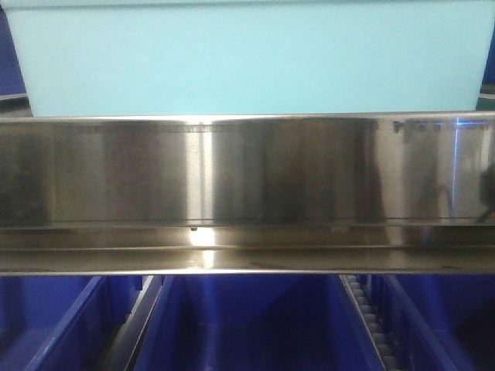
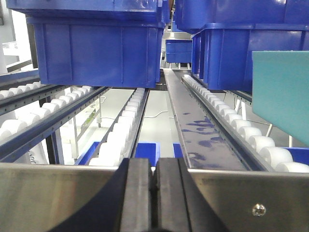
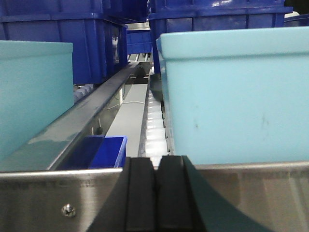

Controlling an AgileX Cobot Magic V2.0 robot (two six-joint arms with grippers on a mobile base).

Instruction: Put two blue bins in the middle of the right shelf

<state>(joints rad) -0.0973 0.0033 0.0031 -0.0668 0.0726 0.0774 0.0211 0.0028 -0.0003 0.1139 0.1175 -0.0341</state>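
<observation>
A light blue bin (image 1: pixel 247 58) fills the top of the front view, standing on the shelf behind a steel front rail (image 1: pixel 247 178). In the right wrist view the same kind of bin (image 3: pixel 231 96) stands close ahead on the right and another (image 3: pixel 34 92) on the left. My right gripper (image 3: pixel 155 166) is shut on nothing, low in front of the rail. My left gripper (image 2: pixel 153 168) is also shut and empty before its rail (image 2: pixel 58 193). A light blue bin's corner (image 2: pixel 282 94) shows at that view's right edge. Stacked dark blue bins (image 2: pixel 99 55) sit farther back on the rollers.
White roller lanes (image 2: pixel 123 128) and a steel divider strip (image 2: pixel 198 125) run back from the rail. More dark blue bins (image 3: pixel 53 43) stand behind the light ones. Dark blue bins (image 1: pixel 247 325) sit on the level below, one of them also in the right wrist view (image 3: pixel 108 151).
</observation>
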